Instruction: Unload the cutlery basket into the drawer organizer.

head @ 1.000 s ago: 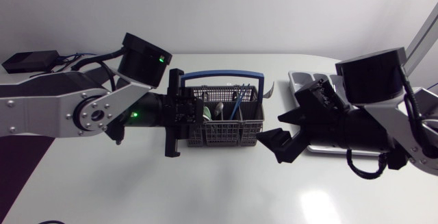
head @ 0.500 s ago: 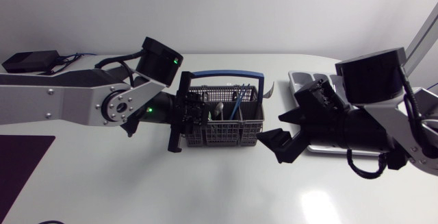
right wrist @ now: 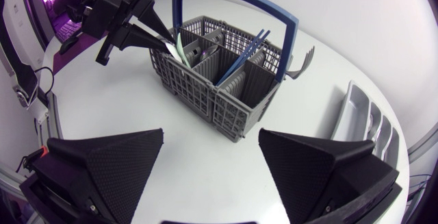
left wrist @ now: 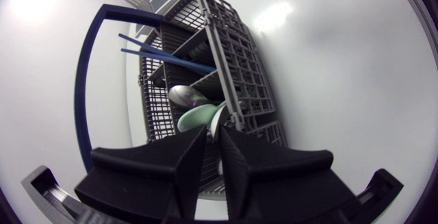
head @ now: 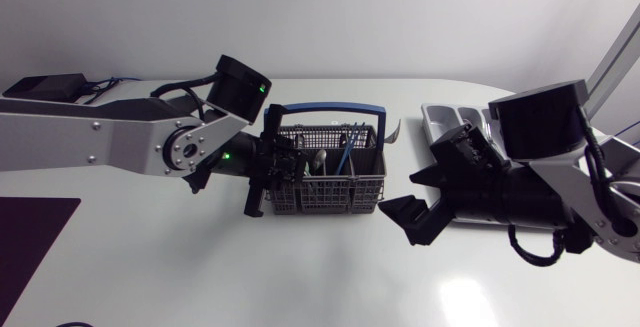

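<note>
White round-cornered table (head: 300, 277), and near the middle of its far edge sits the grey mesh plastic cutlery basket with the blue hoop handle (head: 330, 172). Over at the far right corner lies the pale grey compartmented drawer organizer (right wrist: 363, 121). The right arm covers much of it, and I can make out some silver cutlery in the part that shows. So some looks unloaded already, by my reckoning.

The right gripper (right wrist: 209, 145) hangs just off the basket's right end, spread wide, holding nothing. The left gripper (left wrist: 213, 129) is at the basket's left end, pinched onto a whitish utensil beside the pale green plastic spoon (left wrist: 195, 119) there.

Waiting in the basket: the pale green spoon, a silver metal spoon (left wrist: 188, 95), two thin blue sticks (left wrist: 171, 54), and a silver fork (right wrist: 301, 63) poking out at the right end.
</note>
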`<state>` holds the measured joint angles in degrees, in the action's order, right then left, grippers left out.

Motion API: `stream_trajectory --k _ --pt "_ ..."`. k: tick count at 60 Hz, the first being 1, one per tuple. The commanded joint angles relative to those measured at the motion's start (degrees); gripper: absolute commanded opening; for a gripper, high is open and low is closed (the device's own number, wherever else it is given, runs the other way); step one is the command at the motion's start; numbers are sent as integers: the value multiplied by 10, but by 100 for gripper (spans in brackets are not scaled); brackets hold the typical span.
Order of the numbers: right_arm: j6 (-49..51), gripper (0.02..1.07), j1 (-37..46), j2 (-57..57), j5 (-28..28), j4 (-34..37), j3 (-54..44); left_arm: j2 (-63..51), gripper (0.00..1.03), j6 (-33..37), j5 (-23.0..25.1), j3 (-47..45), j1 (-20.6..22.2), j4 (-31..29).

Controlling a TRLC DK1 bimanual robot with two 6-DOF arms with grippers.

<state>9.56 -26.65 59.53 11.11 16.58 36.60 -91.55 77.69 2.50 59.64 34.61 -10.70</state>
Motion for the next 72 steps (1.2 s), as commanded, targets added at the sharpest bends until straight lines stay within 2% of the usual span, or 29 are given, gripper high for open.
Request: stream_trajectory --k 1,7,12,18,51,72 --pt "16 102 6 0 -2 3 -15 -15 14 26 -6 18 8 -9" --pt "19 102 11 -3 -1 3 -18 -21 13 26 -7 22 12 -14" --pt "20 102 12 -5 -1 3 -19 -22 3 37 -8 22 16 -16" --pt "20 102 12 -7 -1 3 -21 -21 3 43 -8 29 15 -28" --pt "26 102 13 -36 2 8 -34 22 3 68 -7 145 12 -182" --pt "34 102 11 -71 6 22 -35 105 3 36 -5 178 18 -219"
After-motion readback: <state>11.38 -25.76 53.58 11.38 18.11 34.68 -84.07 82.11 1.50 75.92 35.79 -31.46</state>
